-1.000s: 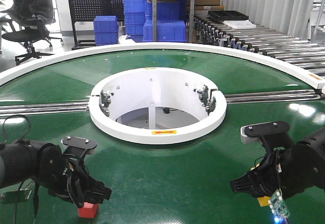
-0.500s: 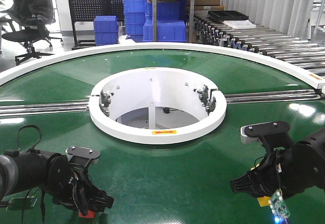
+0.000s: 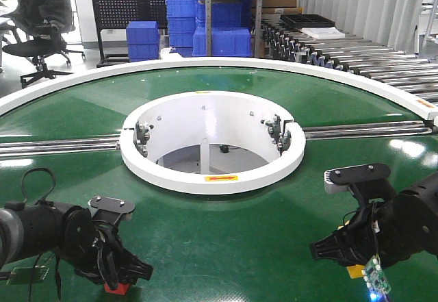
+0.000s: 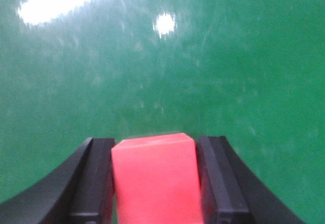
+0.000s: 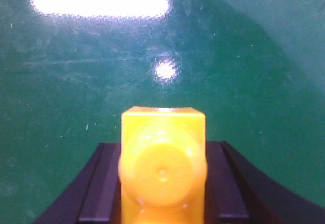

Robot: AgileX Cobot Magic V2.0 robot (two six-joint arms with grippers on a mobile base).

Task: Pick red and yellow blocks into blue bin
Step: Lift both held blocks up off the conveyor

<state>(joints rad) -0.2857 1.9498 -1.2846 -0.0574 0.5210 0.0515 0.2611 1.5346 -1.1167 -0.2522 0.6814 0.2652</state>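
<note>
Left wrist-mounted view shows us the left pincer [image 4: 155, 145] closed on the red cube [image 4: 154, 181], pressing it from both sides, low over the green desk [image 4: 162, 56]; in the right wrist view the right pincer [image 5: 162, 150] is closed the same way on the yellow brick [image 5: 162, 132], which stands out past its tips. We find no blue bin on the desk in any view, so we think the whole carry is not yet done. We judge a slip to be the main danger: a quick swing could twist the smooth plastic, above all the brick, out of the grip.
</note>
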